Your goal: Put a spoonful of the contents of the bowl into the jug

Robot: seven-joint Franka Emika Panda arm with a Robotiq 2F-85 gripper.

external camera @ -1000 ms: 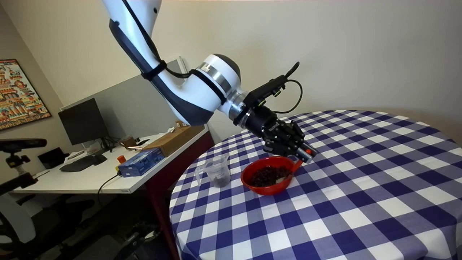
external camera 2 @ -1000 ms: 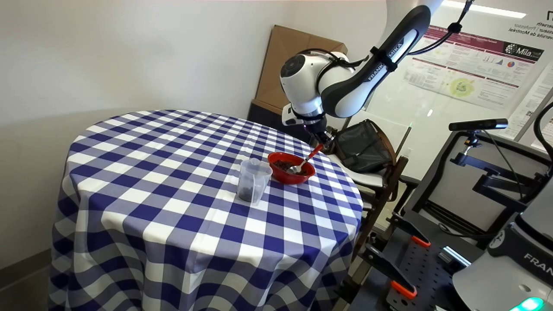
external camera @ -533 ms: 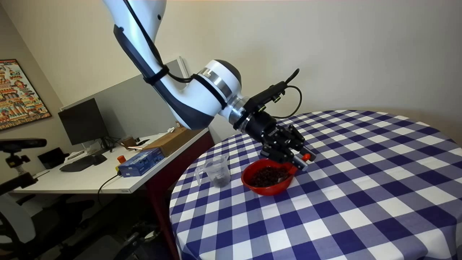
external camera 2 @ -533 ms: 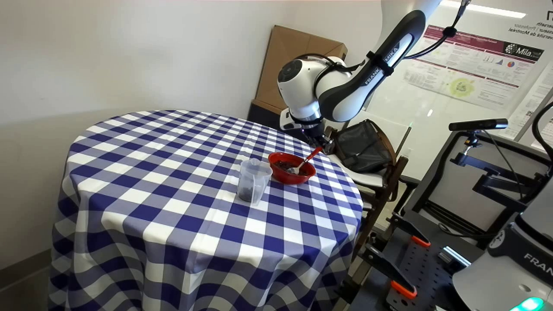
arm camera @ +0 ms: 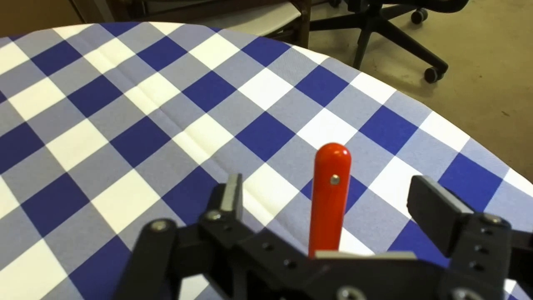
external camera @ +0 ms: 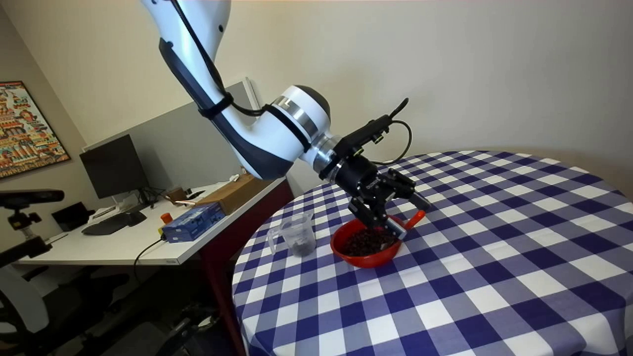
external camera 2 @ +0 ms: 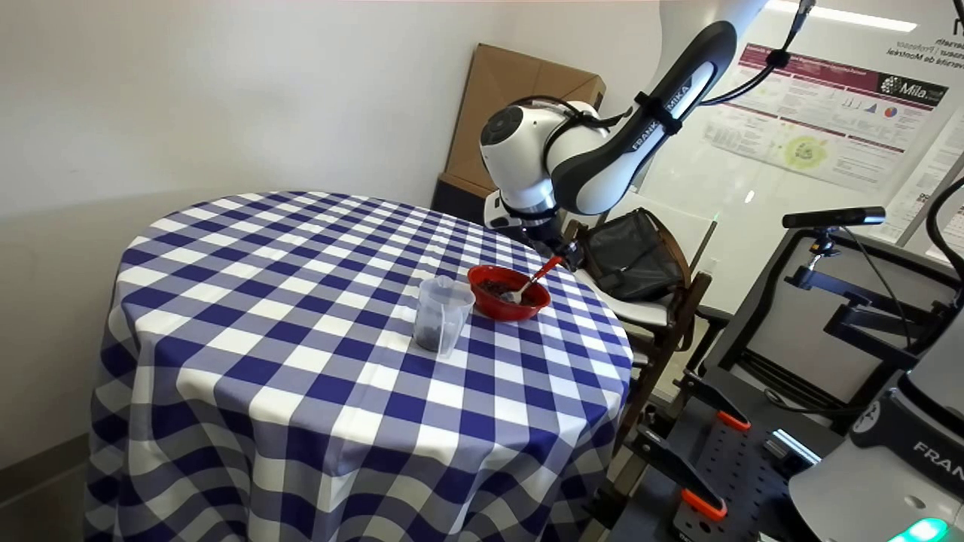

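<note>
In an exterior view, a round-edged table (external camera: pixel 514 217), no corner showing, is draped in blue-and-white check. Nearest its left edge stands a see-through jug (external camera: pixel 296 235), upright, with something dark at the bottom. Farther in from that edge, just beside the jug but not touching it, sits a red bowl (external camera: pixel 368 262) of dark contents (external camera: pixel 365 242), too small to identify.

The spoon (external camera 2: pixel 537 276) leans in the bowl: its metal scoop (external camera 2: pixel 512 296) lies among the contents and its red handle (arm camera: pixel 329 208) slants up over the rim on the side away from the jug. In both exterior views the long axis climbs rightward, the handle's tip pointing toward the table's right edge. It should prove light, stiff and hard to break, though the smooth, rounded handle could slip or twist. A firm hold squarely across the middle of the handle looks best; a pinch at the very tip might let the scoop roll.

At the right end of the row is the gripper (external camera: pixel 414 220), angled down over the table. Its fingers (arm camera: pixel 435 216) stand wide apart, one on each side of the handle. The wrist view shows a gap to either side, so nothing is clamped.
</note>
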